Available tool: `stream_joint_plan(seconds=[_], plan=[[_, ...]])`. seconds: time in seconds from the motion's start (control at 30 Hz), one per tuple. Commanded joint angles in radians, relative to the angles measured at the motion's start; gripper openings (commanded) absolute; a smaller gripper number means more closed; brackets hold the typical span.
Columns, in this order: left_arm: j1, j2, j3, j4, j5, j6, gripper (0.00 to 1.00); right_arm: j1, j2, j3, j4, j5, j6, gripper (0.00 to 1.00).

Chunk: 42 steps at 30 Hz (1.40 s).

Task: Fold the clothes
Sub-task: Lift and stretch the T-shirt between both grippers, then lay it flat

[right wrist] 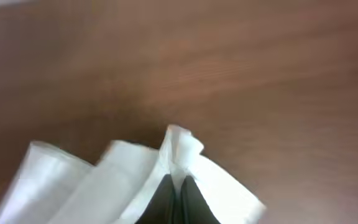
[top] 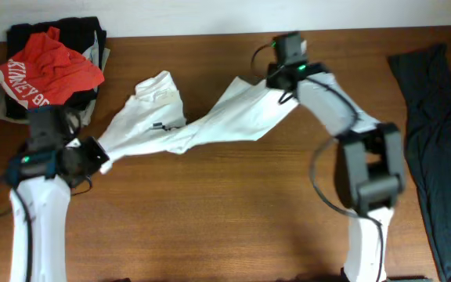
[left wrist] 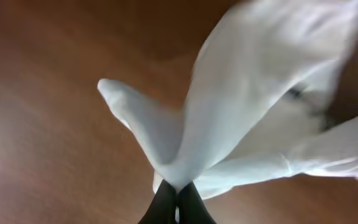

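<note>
Two closed grips on the white garment (top: 186, 125), one at each end. Stretched in a crumpled band across the upper middle of the overhead frame, from the left gripper (top: 99, 155) at centre left up to the right gripper (top: 279, 77) near top centre, over the brown table (top: 210, 227). Pinched tight between the left fingers (left wrist: 165, 206) at the bottom of the left wrist view, cloth fanning up and to the right (blurred toward the top edge). Clamped likewise by the right fingers (right wrist: 194, 204) on a bunched white edge, low in the right wrist view. Red shirt (top: 49, 70) heaped on dark clothing (top: 77, 30) at upper left; dark garment (top: 437, 125) spread along the right edge.
</note>
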Motion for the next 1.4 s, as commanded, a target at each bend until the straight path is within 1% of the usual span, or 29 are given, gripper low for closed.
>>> stream_joint_plan(seconds=[0.0, 0.2, 0.3, 0.43, 0.63, 0.7, 0.77, 0.9, 1.03, 1.2, 1.27, 1.3, 1.37], plan=[[-0.001, -0.135, 0.048, -0.001, -0.033, 0.019, 0.0, -0.032, -0.203, 0.021, -0.082, 0.05, 0.038, 0.04], [-0.001, -0.271, 0.052, -0.004, -0.033, 0.01, 0.0, -0.035, -0.42, 0.021, -0.246, 0.051, 0.038, 0.04], [-0.001, -0.321, 0.066, -0.008, -0.032, 0.007, 0.0, -0.035, -0.499, 0.021, -0.315, 0.051, 0.038, 0.04], [-0.001, -0.388, 0.129, -0.062, -0.029, -0.016, 0.0, -0.035, -0.611, 0.021, -0.385, 0.051, 0.038, 0.04], [-0.001, -0.423, 0.285, -0.161, -0.028, -0.019, 0.0, -0.035, -0.804, 0.021, -0.446, 0.051, 0.038, 0.04], [-0.001, -0.422, 0.356, -0.175, -0.018, -0.021, 0.0, -0.034, -0.907, 0.021, -0.459, 0.05, 0.038, 0.04], [-0.001, -0.422, 0.389, -0.17, -0.017, -0.034, 0.0, -0.033, -0.958, 0.021, -0.459, 0.051, 0.038, 0.04], [-0.001, -0.417, 0.408, -0.091, -0.004, -0.037, 0.0, -0.033, -1.041, 0.021, -0.457, 0.051, 0.038, 0.04], [-0.001, -0.333, 0.408, -0.033, 0.041, -0.048, 0.0, -0.033, -1.046, 0.021, -0.45, 0.051, 0.038, 0.04], [-0.002, -0.111, 0.408, 0.022, 0.067, -0.048, 0.0, -0.033, -0.953, 0.021, -0.429, 0.051, 0.038, 0.04], [-0.002, 0.035, 0.408, 0.106, 0.088, -0.048, 0.0, -0.034, -0.899, 0.021, -0.407, 0.051, 0.038, 0.04], [-0.003, 0.082, 0.408, 0.143, 0.088, -0.047, 0.01, -0.034, -0.869, 0.021, -0.391, 0.051, 0.039, 0.04], [-0.014, 0.222, 0.408, 0.265, 0.092, 0.0, 0.01, -0.034, -0.795, 0.021, -0.346, 0.057, 0.039, 0.04]])
